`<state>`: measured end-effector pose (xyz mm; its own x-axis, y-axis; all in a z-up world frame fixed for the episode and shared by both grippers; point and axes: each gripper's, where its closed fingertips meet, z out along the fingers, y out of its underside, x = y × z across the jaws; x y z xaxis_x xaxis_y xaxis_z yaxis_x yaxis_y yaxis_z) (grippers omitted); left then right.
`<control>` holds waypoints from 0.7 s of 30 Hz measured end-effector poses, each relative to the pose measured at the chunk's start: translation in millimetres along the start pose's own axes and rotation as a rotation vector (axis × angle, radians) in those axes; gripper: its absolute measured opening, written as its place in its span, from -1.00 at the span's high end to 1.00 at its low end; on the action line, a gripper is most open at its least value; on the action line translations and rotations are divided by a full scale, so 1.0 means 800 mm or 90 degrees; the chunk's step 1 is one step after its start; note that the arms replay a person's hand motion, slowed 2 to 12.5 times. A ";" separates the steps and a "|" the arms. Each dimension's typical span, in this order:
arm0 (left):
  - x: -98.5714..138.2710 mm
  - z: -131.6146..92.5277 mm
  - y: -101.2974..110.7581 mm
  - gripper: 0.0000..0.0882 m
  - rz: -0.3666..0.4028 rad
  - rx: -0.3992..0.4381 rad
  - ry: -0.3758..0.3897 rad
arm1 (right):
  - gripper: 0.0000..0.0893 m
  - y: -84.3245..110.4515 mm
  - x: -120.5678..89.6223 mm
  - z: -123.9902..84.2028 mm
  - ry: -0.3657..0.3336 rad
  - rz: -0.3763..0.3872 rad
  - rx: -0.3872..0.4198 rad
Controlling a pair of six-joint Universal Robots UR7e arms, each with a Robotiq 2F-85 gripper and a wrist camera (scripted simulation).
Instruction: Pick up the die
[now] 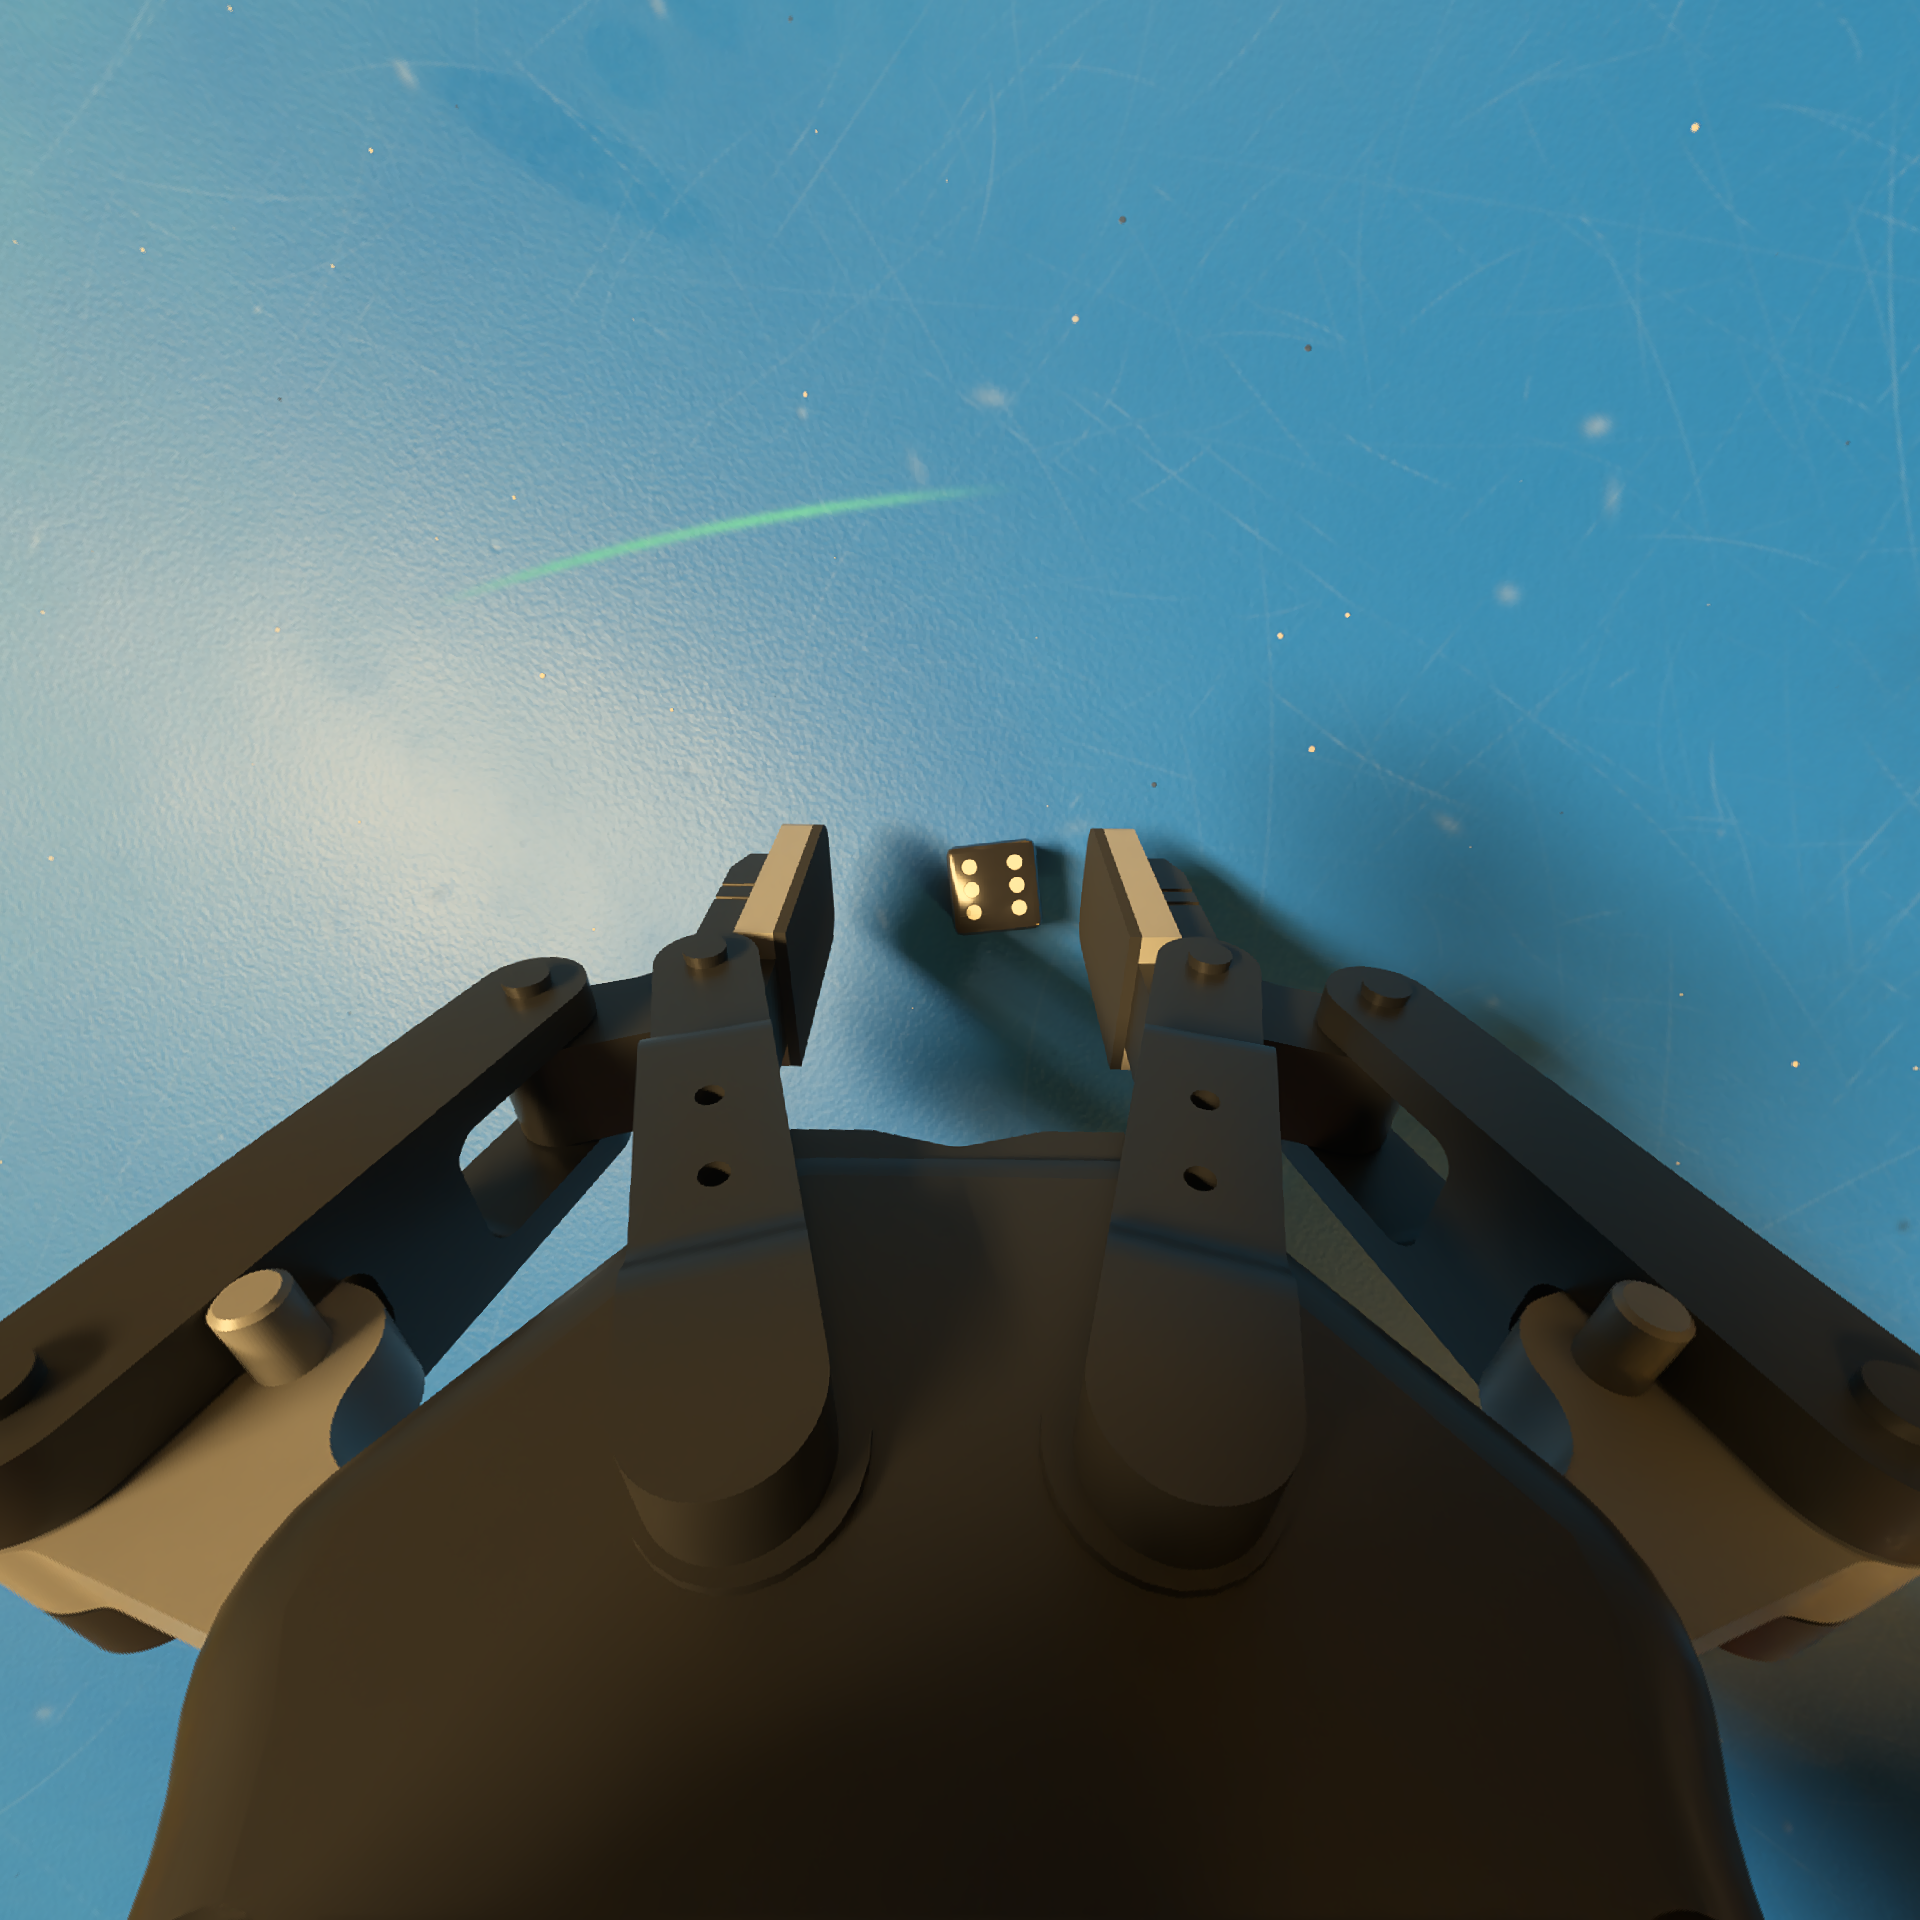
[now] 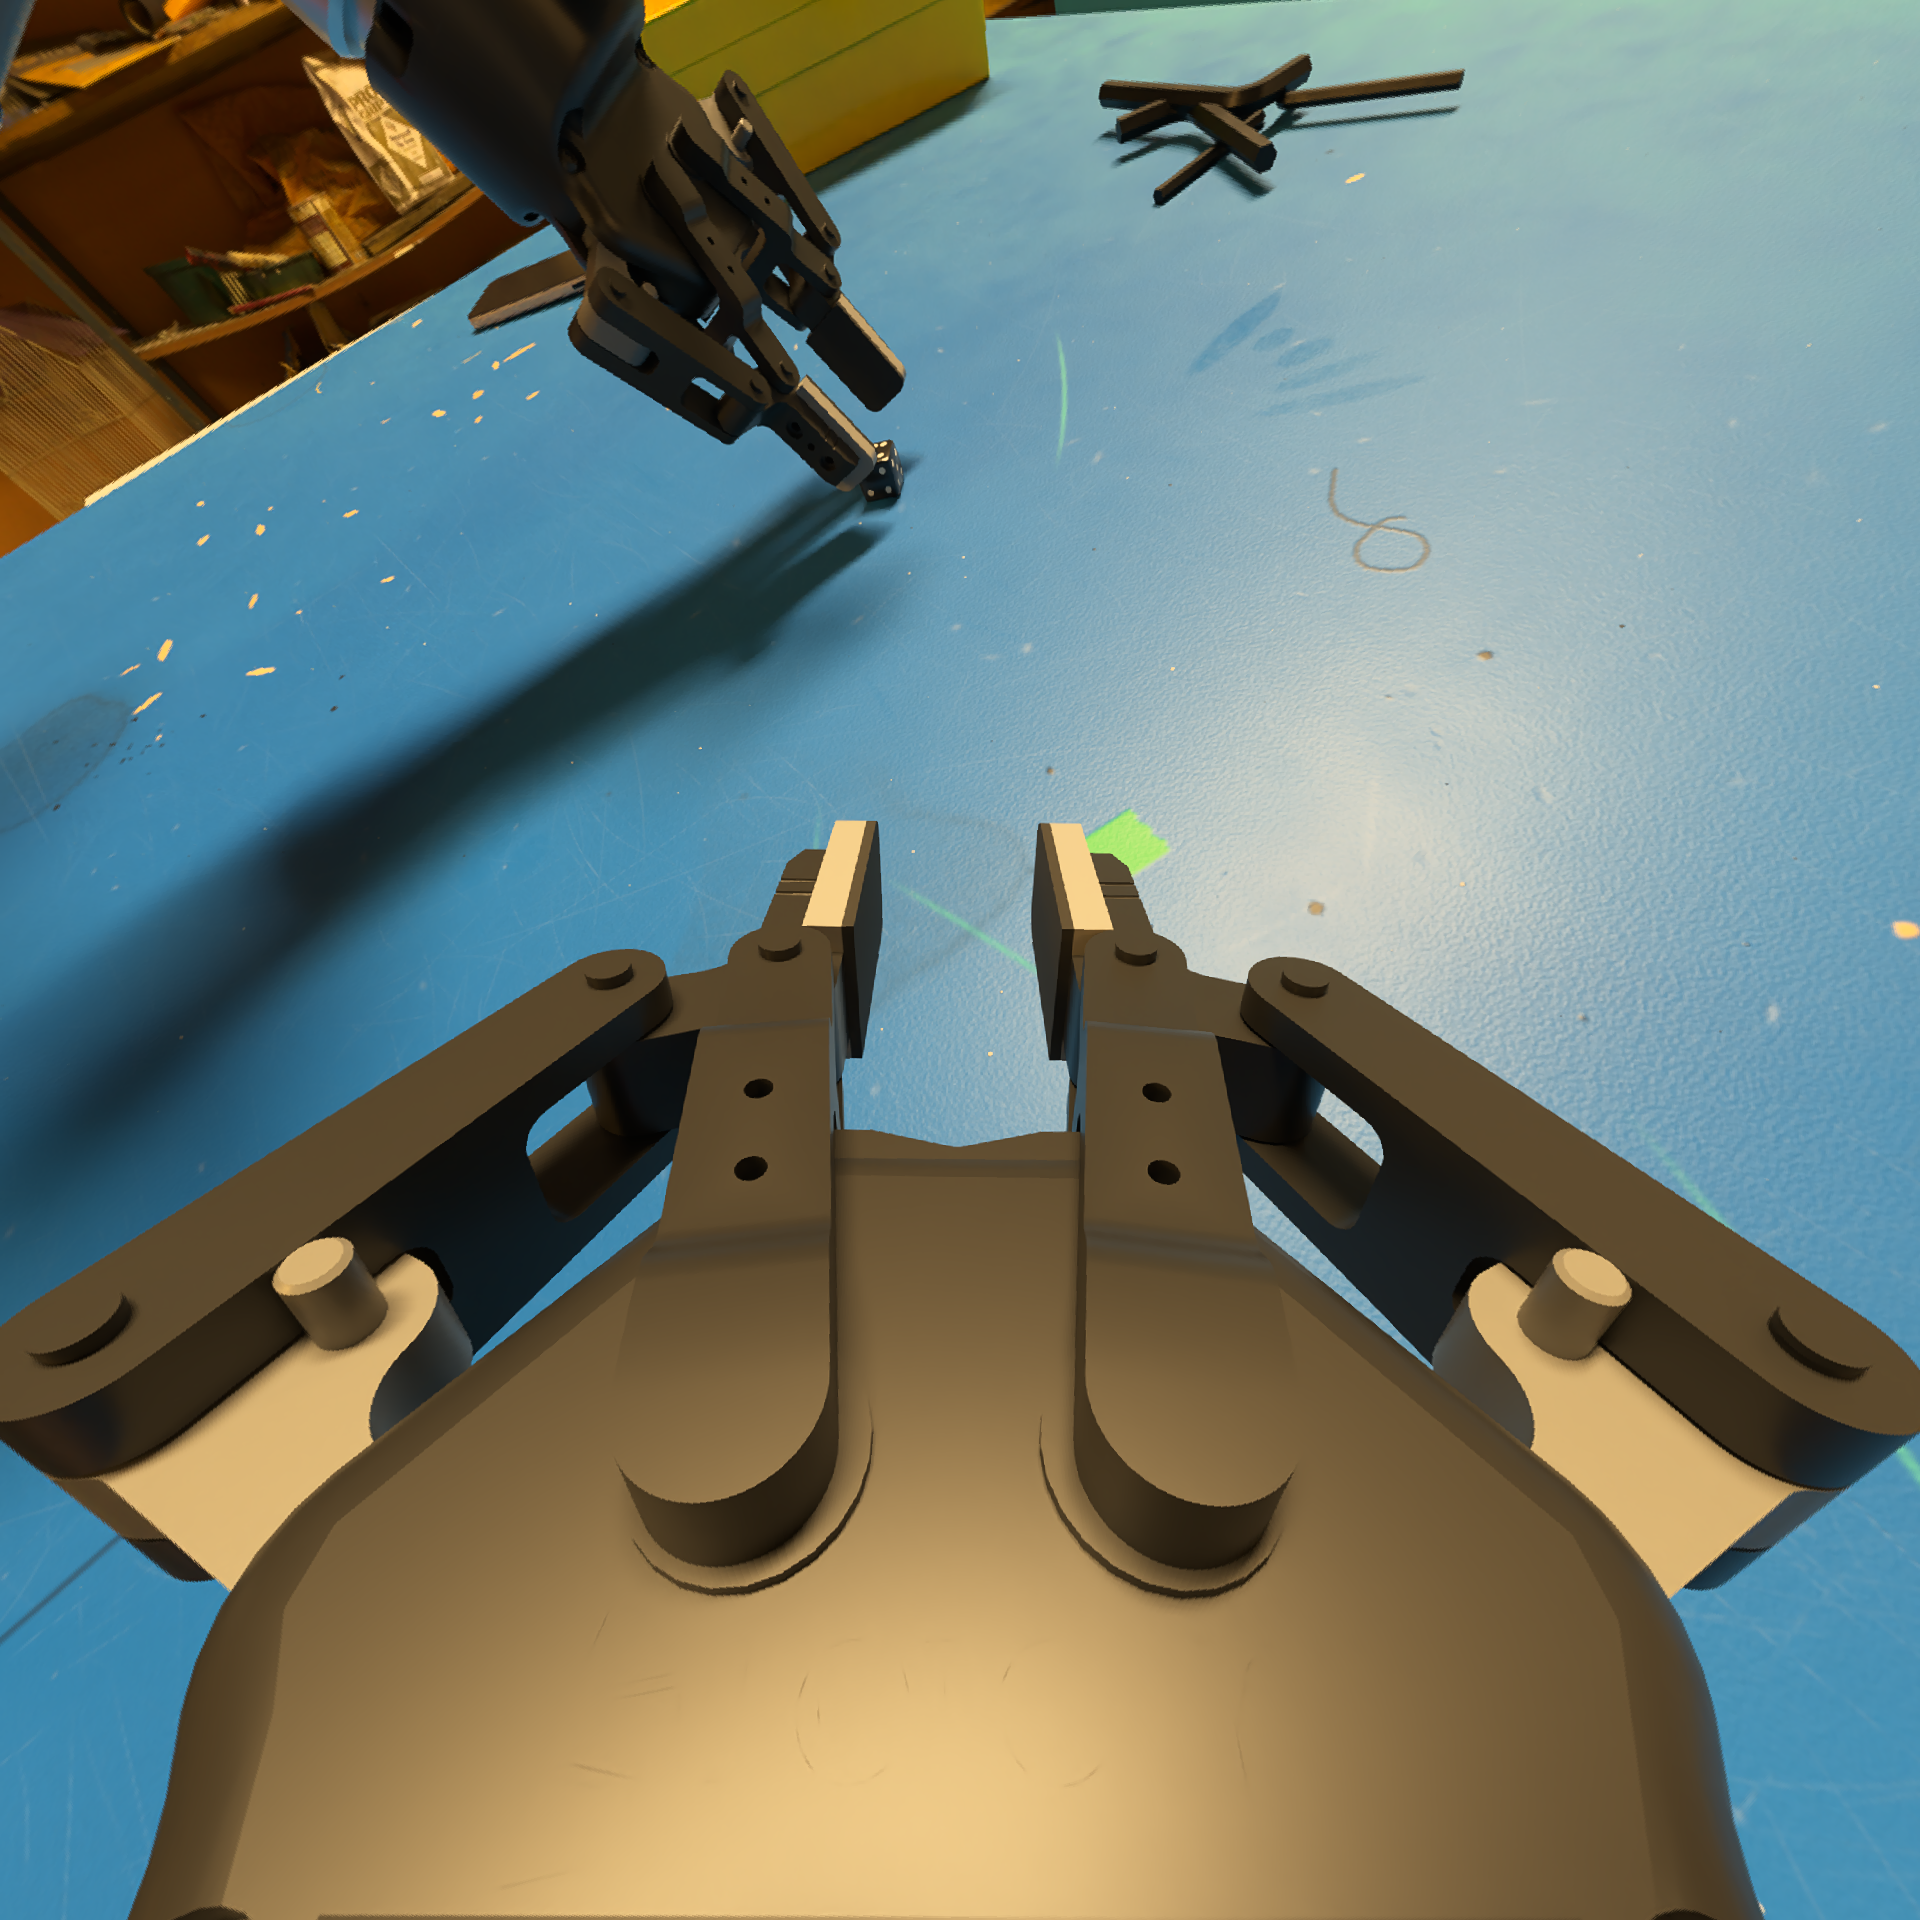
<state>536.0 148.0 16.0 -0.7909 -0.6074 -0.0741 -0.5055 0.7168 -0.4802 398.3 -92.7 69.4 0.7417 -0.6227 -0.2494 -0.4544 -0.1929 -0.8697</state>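
A small black die (image 1: 994, 885) with pale pips lies on the blue table (image 1: 623, 416), its six-pip face towards the left wrist view. My left gripper (image 1: 956, 868) is open and low over the table, with the die between its two fingers, nearer the right one and touching neither. In the right wrist view the die (image 2: 883, 471) sits at the left gripper's (image 2: 878, 436) fingertips, far ahead on the left. My right gripper (image 2: 958, 852) is open and empty above the table, well away from the die.
A pile of black sticks (image 2: 1236, 114) lies at the far right of the table. A yellow box (image 2: 831, 62) stands at the back edge. A grey flat piece (image 2: 530, 296) lies near the left edge, with shelves (image 2: 208, 208) beyond. Green tape (image 2: 1127, 840) lies beside my right fingers.
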 end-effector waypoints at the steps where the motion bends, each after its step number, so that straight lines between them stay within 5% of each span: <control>1: 0.000 0.000 0.000 0.01 0.000 -0.001 0.000 | 0.40 0.000 0.000 0.000 0.000 0.000 0.000; 21: 0.001 0.003 0.005 0.03 -0.005 -0.012 0.006 | 0.40 0.001 0.000 0.000 0.001 -0.001 -0.003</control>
<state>534.3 149.5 11.5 -0.7903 -0.6096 -0.0625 -0.5179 0.7190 -0.4635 398.1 -92.5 68.8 0.7421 -0.6230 -0.2473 -0.4549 -0.1971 -0.8684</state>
